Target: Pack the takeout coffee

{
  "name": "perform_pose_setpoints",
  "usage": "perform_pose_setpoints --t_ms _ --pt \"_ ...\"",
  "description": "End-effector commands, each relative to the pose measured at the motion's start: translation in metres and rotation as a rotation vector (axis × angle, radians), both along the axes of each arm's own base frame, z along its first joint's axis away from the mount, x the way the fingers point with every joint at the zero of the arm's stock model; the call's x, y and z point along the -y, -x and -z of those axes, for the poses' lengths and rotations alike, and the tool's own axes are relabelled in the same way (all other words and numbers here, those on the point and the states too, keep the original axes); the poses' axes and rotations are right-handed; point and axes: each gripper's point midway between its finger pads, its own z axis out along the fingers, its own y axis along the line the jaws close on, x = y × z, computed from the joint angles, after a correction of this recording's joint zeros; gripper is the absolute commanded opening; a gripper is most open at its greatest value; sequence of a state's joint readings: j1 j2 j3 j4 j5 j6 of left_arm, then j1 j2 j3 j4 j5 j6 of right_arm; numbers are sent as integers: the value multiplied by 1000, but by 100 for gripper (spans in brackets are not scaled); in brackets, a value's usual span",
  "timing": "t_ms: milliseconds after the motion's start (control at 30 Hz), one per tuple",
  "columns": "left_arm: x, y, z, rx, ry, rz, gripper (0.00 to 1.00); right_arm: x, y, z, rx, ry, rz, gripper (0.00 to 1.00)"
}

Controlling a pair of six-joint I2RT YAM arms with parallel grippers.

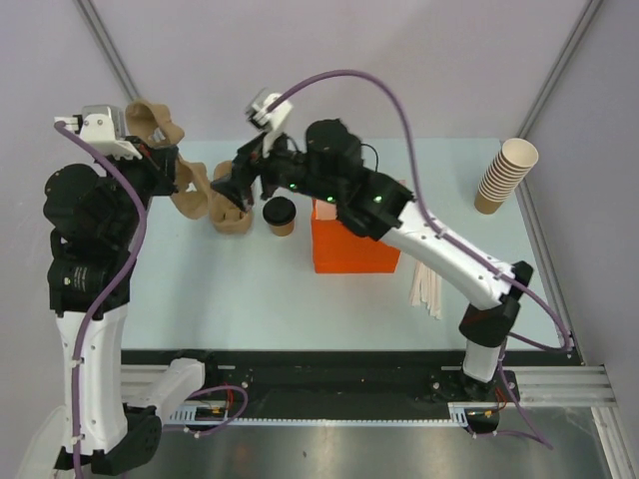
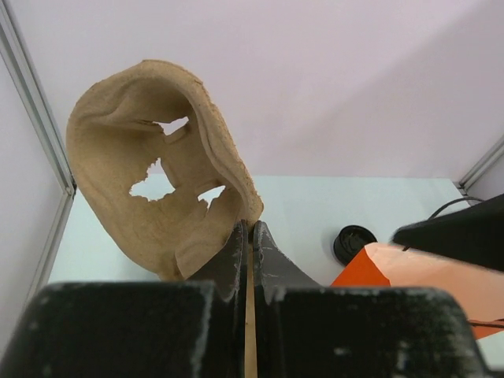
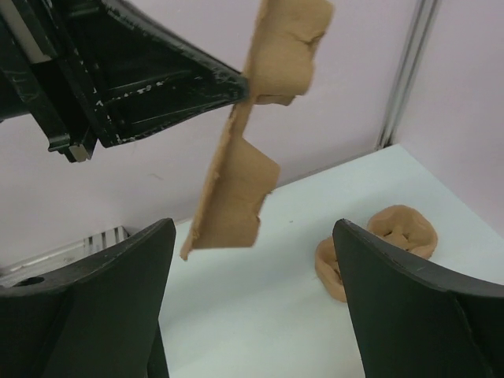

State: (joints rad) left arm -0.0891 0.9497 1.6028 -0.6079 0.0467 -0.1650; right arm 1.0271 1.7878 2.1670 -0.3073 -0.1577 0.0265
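Observation:
The takeout coffee (image 1: pixel 280 215), a brown cup with a black lid, stands on the table left of the orange bag (image 1: pixel 349 244); its lid (image 2: pixel 354 242) shows in the left wrist view. My left gripper (image 2: pixel 250 226) is shut on the edge of a brown pulp cup carrier (image 2: pixel 150 165) and holds it up in the air at the back left (image 1: pixel 150 125). My right gripper (image 3: pixel 253 228) stands open just short of the carrier's hanging lower flap (image 3: pixel 236 189), touching nothing. From above, the right gripper (image 1: pixel 232 190) is left of the coffee.
More brown pulp carrier (image 3: pixel 382 240) lies on the table beyond the right jaws, seen from above (image 1: pixel 232 218) beside the coffee. A stack of lidless paper cups (image 1: pixel 504 175) leans at the back right. Wooden stirrers (image 1: pixel 429 289) lie right of the bag.

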Motion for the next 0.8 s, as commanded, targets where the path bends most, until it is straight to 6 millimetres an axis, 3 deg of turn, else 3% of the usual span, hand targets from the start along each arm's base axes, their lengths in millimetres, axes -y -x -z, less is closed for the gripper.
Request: perform_pose_setpoints --t_ms 0,233,500,600,700,733,767 --pt "0 1 -5 27 46 -12 0 -13 -4 -34 102 -77 99 85" --pt "5 -4 12 3 54 5 0 -34 -1 -13 130 -27 111 81" --pt "5 0 7 19 46 5 0 -46 -17 21 110 48 146 68" --pt "5 1 8 19 45 6 0 -48 -18 25 116 57 145 53" --pt "7 0 10 15 51 16 0 -49 -18 27 117 62 136 25" --pt "11 -1 12 10 44 37 0 -49 -18 25 118 59 131 9" --pt "13 -3 12 2 38 50 0 -48 -18 25 115 57 130 0"
